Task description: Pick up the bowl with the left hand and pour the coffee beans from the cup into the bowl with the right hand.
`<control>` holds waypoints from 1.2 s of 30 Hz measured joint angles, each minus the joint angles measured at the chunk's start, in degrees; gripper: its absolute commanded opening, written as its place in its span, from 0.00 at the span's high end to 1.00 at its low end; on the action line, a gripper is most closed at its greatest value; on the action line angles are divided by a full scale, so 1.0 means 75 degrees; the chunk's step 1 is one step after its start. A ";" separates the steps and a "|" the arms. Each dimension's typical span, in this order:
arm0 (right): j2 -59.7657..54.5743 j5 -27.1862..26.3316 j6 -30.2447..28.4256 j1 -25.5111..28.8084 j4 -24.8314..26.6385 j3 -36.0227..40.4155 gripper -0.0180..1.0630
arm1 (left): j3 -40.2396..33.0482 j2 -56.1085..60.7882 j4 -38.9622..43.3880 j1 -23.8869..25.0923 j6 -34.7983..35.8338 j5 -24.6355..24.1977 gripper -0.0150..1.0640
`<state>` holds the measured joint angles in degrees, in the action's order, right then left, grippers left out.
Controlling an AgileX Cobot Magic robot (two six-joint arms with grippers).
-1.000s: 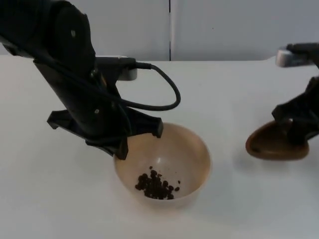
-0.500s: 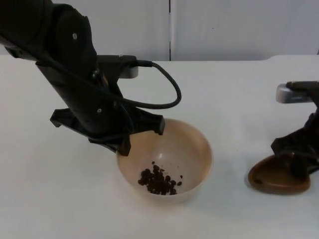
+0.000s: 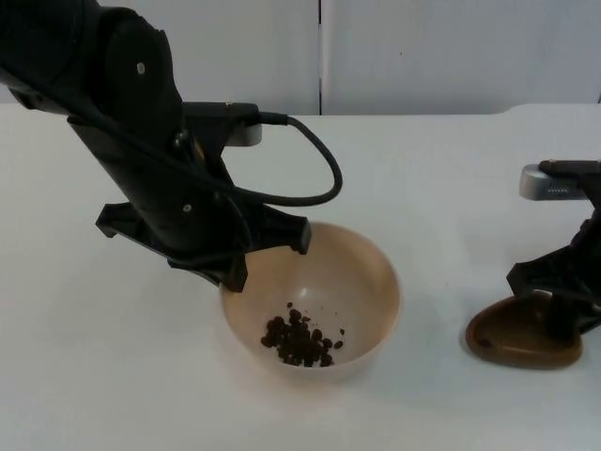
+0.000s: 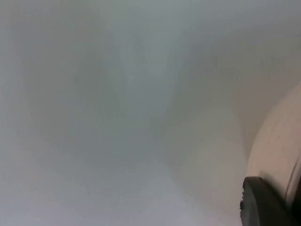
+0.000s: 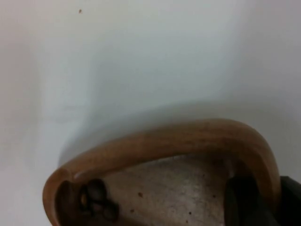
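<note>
The left gripper [image 3: 246,256] is clamped on the far-left rim of the bowl [image 3: 366,282], one black fingertip [image 4: 263,205] lying against the rim's pale outer wall in the left wrist view. The bowl is round and deep, of smooth light beige material with a matt surface, and it sits at the table's near middle with its mouth facing up and slightly toward the right. A small heap of dark, glossy coffee beans [image 3: 300,340] lies at its bottom, a few scattered loose just beside the heap.

The right gripper [image 3: 554,303] grips the far-right rim of the cup [image 3: 512,340], with one finger [image 5: 244,205] inside the cup's wall. The cup is brown wood with a thick rounded lip and a paler, speckled inner surface. It rests upright on the white table [image 3: 441,169] at the near right, well apart from the bowl, its long axis running left to right and its mouth facing up. A few beans [image 5: 96,202] are lodged inside it at one end.
</note>
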<state>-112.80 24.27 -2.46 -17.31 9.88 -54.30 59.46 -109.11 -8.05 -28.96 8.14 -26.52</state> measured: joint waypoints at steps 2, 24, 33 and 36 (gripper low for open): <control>0.0000 0.0000 0.0017 0.0000 0.0000 0.0000 0.98 | 0.0000 0.0000 0.0000 0.0000 -0.0049 0.0093 0.99; 0.0000 -0.0030 0.0047 0.0000 0.0000 0.0000 0.98 | 0.0045 -0.0418 0.0118 0.0000 -0.0079 0.0362 0.98; -0.0032 -0.0185 0.0047 0.0000 0.0180 0.0000 0.66 | 0.0045 -0.0532 0.0135 0.0000 -0.0090 0.0393 0.51; -0.0053 -0.0286 0.0047 0.0000 0.0304 0.0000 0.49 | 0.0045 -0.0532 0.0135 0.0000 -0.0090 0.0393 0.34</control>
<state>-113.20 22.13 -2.11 -17.31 12.16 -54.30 59.80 -113.10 -7.04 -28.96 7.47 -23.57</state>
